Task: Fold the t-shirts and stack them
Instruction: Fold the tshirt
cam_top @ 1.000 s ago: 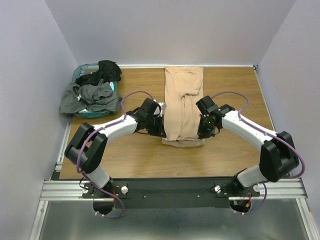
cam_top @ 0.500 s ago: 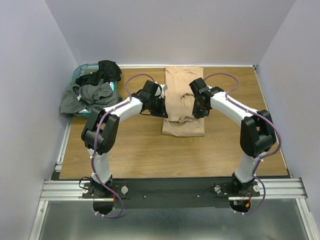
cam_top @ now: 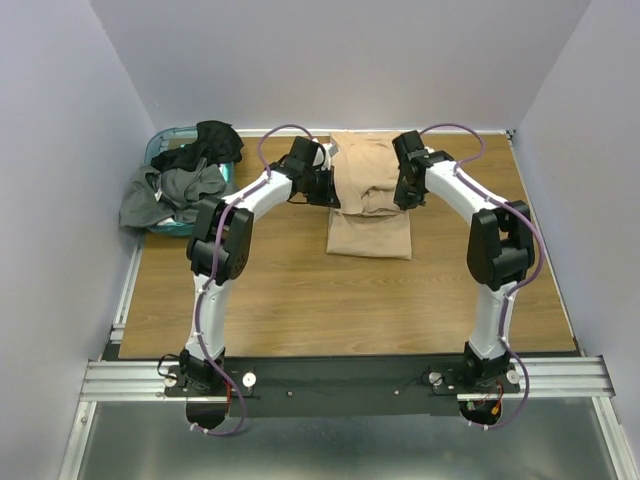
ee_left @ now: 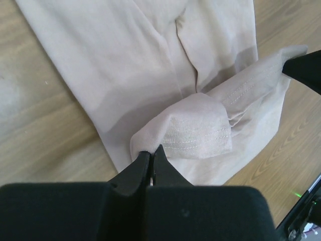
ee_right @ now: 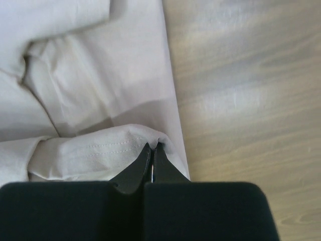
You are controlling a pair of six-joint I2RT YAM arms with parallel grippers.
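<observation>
Tan cloth fills the middle of the scene: the tan t-shirt (cam_top: 370, 238) lies as a long narrow strip on the far half of the wooden table (cam_top: 280, 290), reaching toward the back wall. Its near end rests flat on the wood, while a stitched edge is doubled over on top of the strip and held up at 2 corners.

The left gripper (cam_top: 326, 192) stands at the shirt's left edge. In the left wrist view its jaws (ee_left: 151, 150) are pressed together on a curled corner of the tan t-shirt (ee_left: 125, 60), the rows of stitching showing just past the tips. The right gripper (cam_top: 405, 193) stands at the opposite edge, and in the right wrist view it (ee_right: 152, 146) is pinched tight on the other corner of the tan t-shirt (ee_right: 125, 90), bare wood just to its side. From above it is hard to say whether the raised fold touches the layer under it.

Well apart, at the far left corner of the table, a teal basket (cam_top: 160, 140) holds a grey t-shirt (cam_top: 175, 195) that spills over its near side, with a black t-shirt (cam_top: 208, 142) heaped on top.
</observation>
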